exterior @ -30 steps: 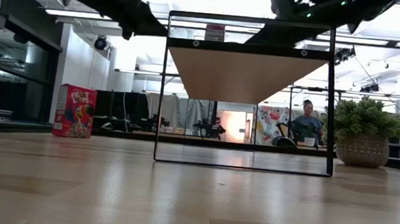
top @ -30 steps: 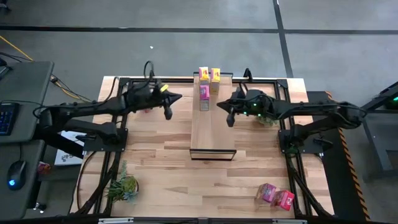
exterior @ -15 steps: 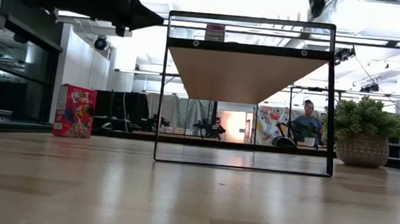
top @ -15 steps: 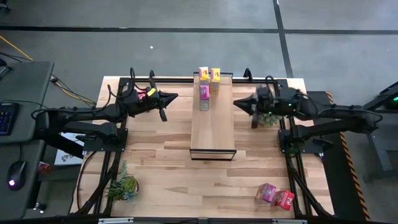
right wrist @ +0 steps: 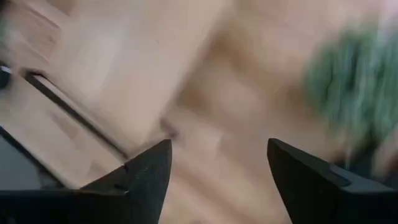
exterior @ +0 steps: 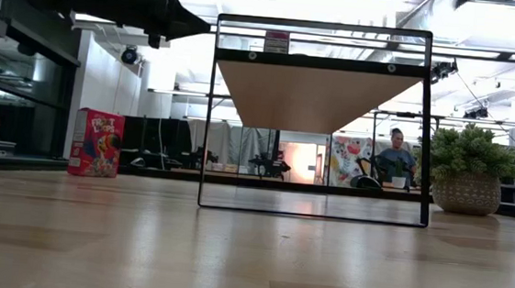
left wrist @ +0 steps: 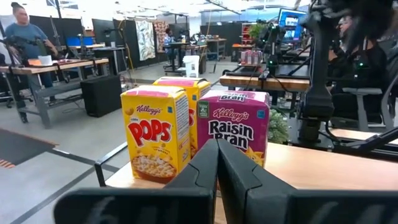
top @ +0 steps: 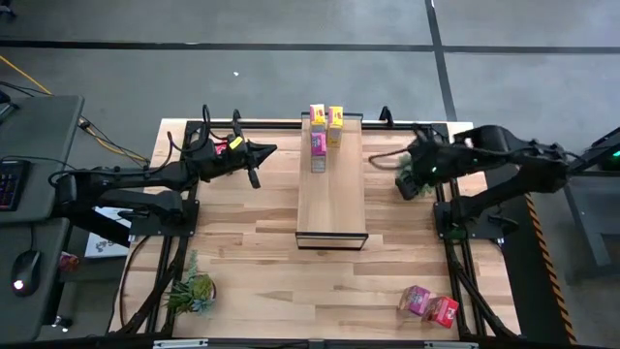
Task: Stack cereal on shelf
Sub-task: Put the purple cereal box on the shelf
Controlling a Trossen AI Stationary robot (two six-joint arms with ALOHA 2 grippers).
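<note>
Grey floor lies all around the big light-wood table (top: 252, 242). On the middle of the table stands the long narrow light-wood shelf with a dark metal frame (top: 331, 194).

At the far end of the shelf stand three small cardboard cereal boxes close together: the yellow Pops box (left wrist: 155, 132), a second yellow box with a pink top (left wrist: 191, 112) behind it, and the pink Raisin Bran box (left wrist: 235, 130) just beside them. A small red cereal box (exterior: 96, 142) stands on the table to the far left of the shelf. Near the right front corner of the table lie a pink box (top: 416, 301) and a red box (top: 443, 310), touching each other.

The left gripper (top: 254, 171) hangs over the table left of the shelf, its fingers pressed together and holding nothing. The right gripper (right wrist: 216, 174) is over the table right of the shelf, by a small green potted plant (exterior: 462, 177). Its fingers are spread apart and hold nothing.

Another green plant (top: 192, 289) sits near the left front corner.
</note>
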